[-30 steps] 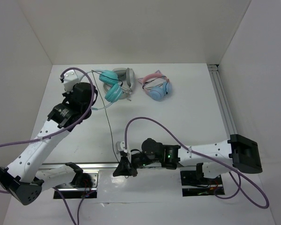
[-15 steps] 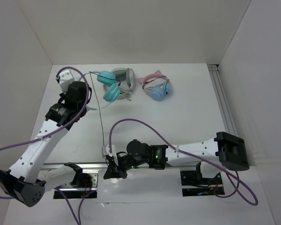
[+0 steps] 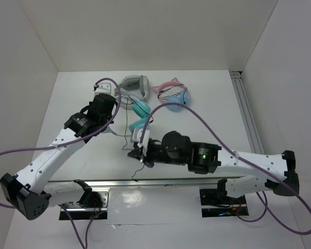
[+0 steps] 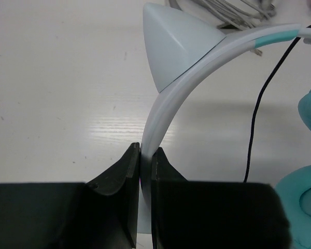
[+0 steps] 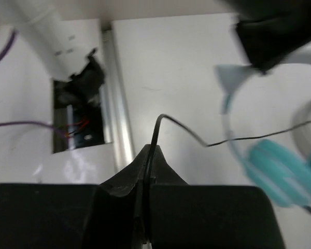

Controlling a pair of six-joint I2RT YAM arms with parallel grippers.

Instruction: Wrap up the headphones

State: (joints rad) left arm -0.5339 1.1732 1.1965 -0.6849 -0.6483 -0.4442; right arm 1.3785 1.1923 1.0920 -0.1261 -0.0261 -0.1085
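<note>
- The teal cat-ear headphones (image 3: 141,107) sit raised over the middle of the desk (image 3: 223,93), just in front of the grey headphones (image 3: 130,83) and to the left of the pink-banded light-blue headphones (image 3: 174,99); whether a cup rests on the desk cannot be told.
- The left end effector (image 4: 145,155) is clenched on the pale headband (image 4: 168,98), just below one cat ear (image 4: 171,41); the fingers pinch the flat band across its thin side.
- The right end effector (image 5: 147,155) is clenched on the thin black cable (image 5: 182,128); from the jaws the cable rises, bends, and runs across toward the teal ear cup (image 5: 272,174).
- The set looks light; one arm can likely carry it with little effort.
- The headband seems to be smooth, springy plastic; it is stiff enough to serve as a handle, yet it may pivot or slip in so narrow a pinch; a hold near the crown, beside the cat ear, looks soundest.
- The ear cups appear soft-padded and probably swivel; they are poor places to grip, and they may swing as the band turns.
- The cable is limp, thin and likely slick; it can slide through closed jaws, so light, steady tension suits it; a hard tug would strain the joint where it enters the cup.
- For winding, the cable is best held a short way from the cup, so that each loop lies snug on the band and does not sag.
</note>
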